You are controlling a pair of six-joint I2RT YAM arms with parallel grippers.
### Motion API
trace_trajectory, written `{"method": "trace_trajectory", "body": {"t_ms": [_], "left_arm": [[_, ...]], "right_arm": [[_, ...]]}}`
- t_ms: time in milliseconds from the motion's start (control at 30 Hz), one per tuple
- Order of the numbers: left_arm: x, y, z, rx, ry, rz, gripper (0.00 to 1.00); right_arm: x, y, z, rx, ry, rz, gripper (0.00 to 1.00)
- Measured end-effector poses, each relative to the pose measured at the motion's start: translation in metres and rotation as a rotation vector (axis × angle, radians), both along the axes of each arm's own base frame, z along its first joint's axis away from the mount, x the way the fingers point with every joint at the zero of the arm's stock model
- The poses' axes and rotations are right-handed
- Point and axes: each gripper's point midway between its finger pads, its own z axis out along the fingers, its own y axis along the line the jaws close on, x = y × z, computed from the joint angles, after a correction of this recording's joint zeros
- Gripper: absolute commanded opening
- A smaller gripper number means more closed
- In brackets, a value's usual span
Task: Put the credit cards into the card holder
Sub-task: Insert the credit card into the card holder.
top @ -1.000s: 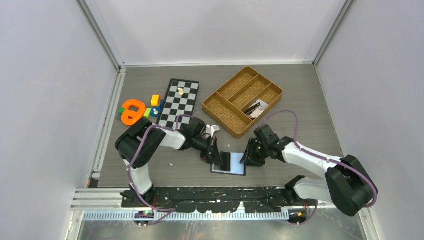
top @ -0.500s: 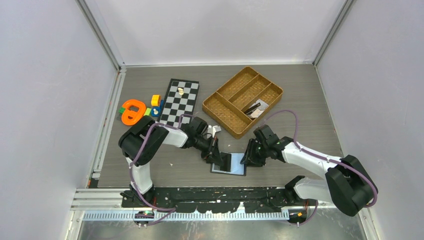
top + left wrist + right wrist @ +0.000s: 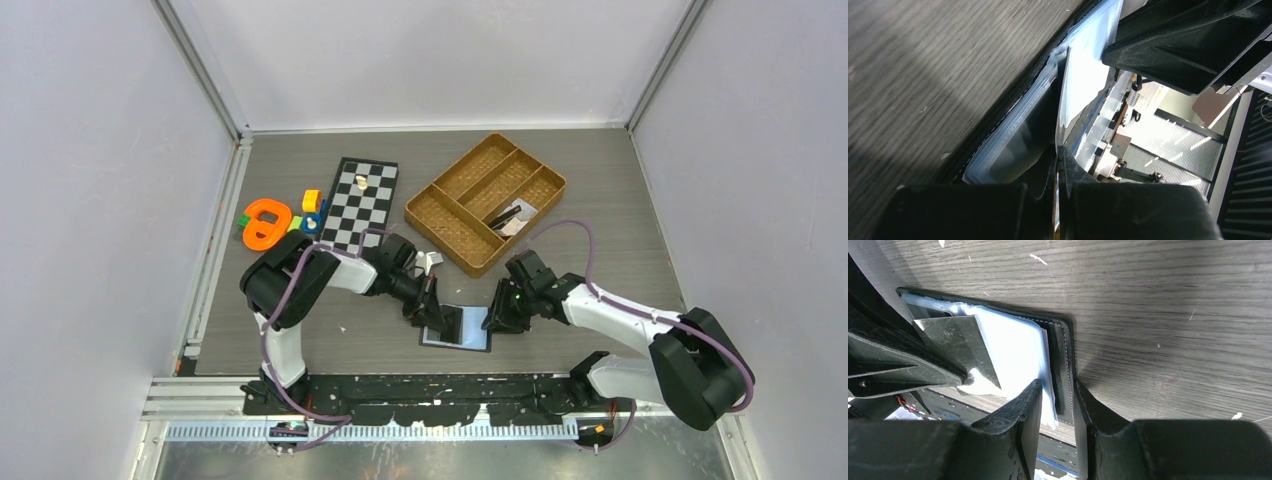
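Note:
The card holder (image 3: 462, 335) lies open on the table near the front edge, black leather (image 3: 1064, 340) with a stack of bluish clear sleeves (image 3: 1083, 65). My left gripper (image 3: 438, 318) (image 3: 1058, 150) is shut on a dark card at the holder's left side and holds it up. My right gripper (image 3: 493, 320) (image 3: 1057, 387) straddles the holder's right edge, its fingers close against the leather cover and the sleeve stack. Dark and whitish credit cards (image 3: 513, 216) lie in the woven tray.
The brown woven divided tray (image 3: 420, 215) stands behind the holder. A chessboard (image 3: 360, 205) with a small pale piece lies at the back left. Beside it sit an orange toy (image 3: 268, 222) and several small coloured blocks (image 3: 312, 200). Enclosure walls ring the table.
My right gripper's jaws have narrowed onto the card holder's right edge. The left arm has shifted slightly and still pinches the dark card.

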Motion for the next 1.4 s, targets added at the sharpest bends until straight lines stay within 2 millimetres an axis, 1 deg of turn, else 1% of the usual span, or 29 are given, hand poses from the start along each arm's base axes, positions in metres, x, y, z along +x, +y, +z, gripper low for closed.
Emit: {"method": "trace_trajectory", "body": {"t_ms": [400, 700, 967, 1100, 1300, 1400], "left_arm": [[0.000, -0.002, 0.000, -0.007, 0.015, -0.009, 0.00], [-0.001, -0.009, 0.001, -0.009, 0.011, -0.026, 0.00], [-0.003, -0.016, 0.000, -0.001, -0.003, -0.041, 0.00], [-0.003, -0.016, -0.002, 0.018, 0.001, -0.036, 0.06], [-0.001, -0.016, -0.004, 0.068, -0.015, -0.039, 0.21], [0.001, -0.015, -0.004, 0.090, -0.027, -0.041, 0.26]], "right_arm": [[0.000, 0.002, 0.000, 0.001, 0.000, 0.008, 0.33], [0.000, 0.003, 0.000, 0.001, -0.001, 0.008, 0.33], [0.000, 0.003, 0.000, 0.003, -0.002, 0.006, 0.28], [0.000, 0.005, -0.001, 0.015, -0.002, -0.003, 0.25], [0.000, 0.005, -0.002, 0.016, -0.003, -0.010, 0.21], [0.001, 0.005, -0.002, 0.014, -0.006, -0.011, 0.19]]}}
